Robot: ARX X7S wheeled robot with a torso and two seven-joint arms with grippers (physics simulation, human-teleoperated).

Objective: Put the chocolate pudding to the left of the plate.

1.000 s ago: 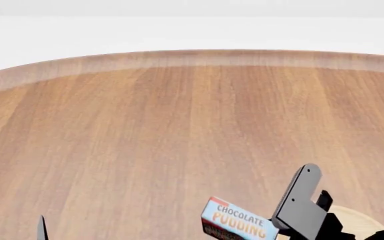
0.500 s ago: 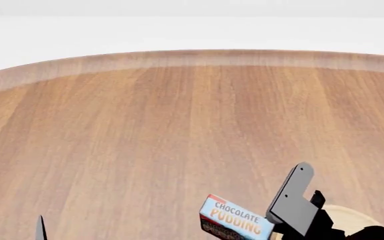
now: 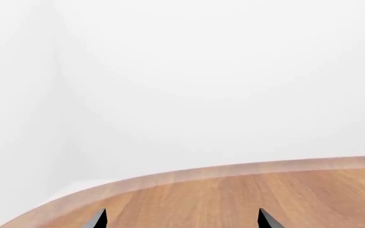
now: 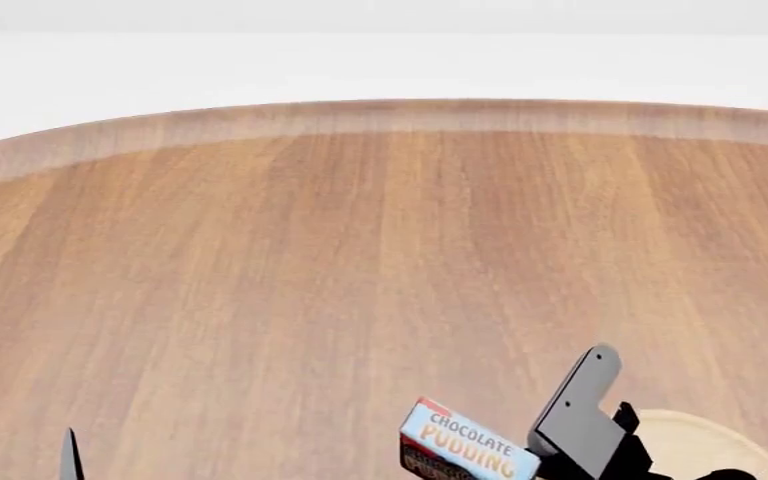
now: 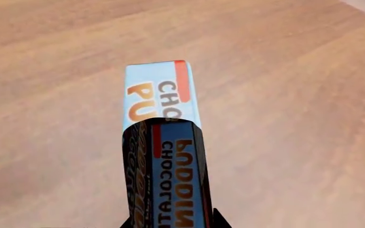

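Note:
The chocolate pudding (image 4: 468, 450) is a small box with a light blue lettered top and dark sides, low in the head view just left of the plate (image 4: 694, 438). The plate is a pale tan disc, partly hidden behind my right arm. My right gripper (image 4: 544, 447) is shut on the box. In the right wrist view the chocolate pudding (image 5: 162, 142) sticks out between the dark fingertips (image 5: 217, 220), above the wooden table. My left gripper (image 3: 181, 221) is open with nothing between its fingers; only one tip (image 4: 71, 455) shows in the head view.
The round wooden table (image 4: 357, 250) fills most of the head view, and its curved far edge (image 4: 384, 115) meets a white floor. The left wrist view shows the table's edge (image 3: 233, 171) and white walls.
My right gripper, with the pudding box in it, has shifted slightly left and then lower in the head view. The left gripper's tip has barely moved.

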